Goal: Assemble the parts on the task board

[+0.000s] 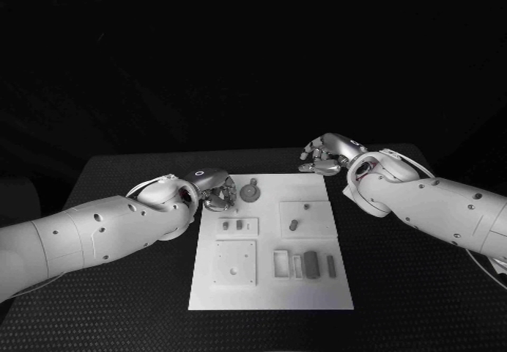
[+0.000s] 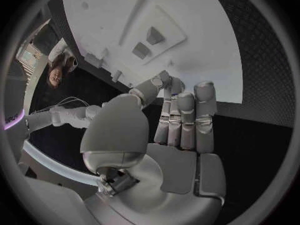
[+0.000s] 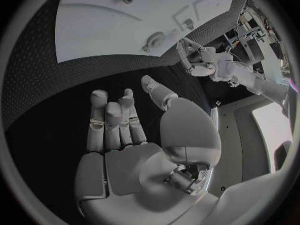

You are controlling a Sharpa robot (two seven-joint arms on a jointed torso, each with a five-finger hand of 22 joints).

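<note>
Task board [image 1: 270,293] lies flat mid tabletop [image 1: 127,176], long side running away from the robot. Grey parts on it: round disc part [image 1: 250,193] w/ a small stem near the far left corner, two small pieces [image 1: 238,226] on a raised pad below that, a small peg [image 1: 294,224] on the square pad to their right, a square plate [image 1: 234,262] w/ holes lower left, and a dark bar [image 1: 311,261] in a row of slots lower right.

Left hand [image 1: 215,191] sits at the board's far left edge, just beside the disc part; fingers curled down, tips close to the board. Left wrist view: left hand's fingers [image 2: 185,116] side by side, straight-ish, thumb tip meeting the index fingertip, a small part pinched between them, tips at the board's edge.

Right hand [image 1: 325,155] hovers past the board's far right corner, over the tabletop, apart from all parts. Right wrist view: its fingers [image 3: 111,119] loosely spread, thumb out to the side, holding nothing.
</note>
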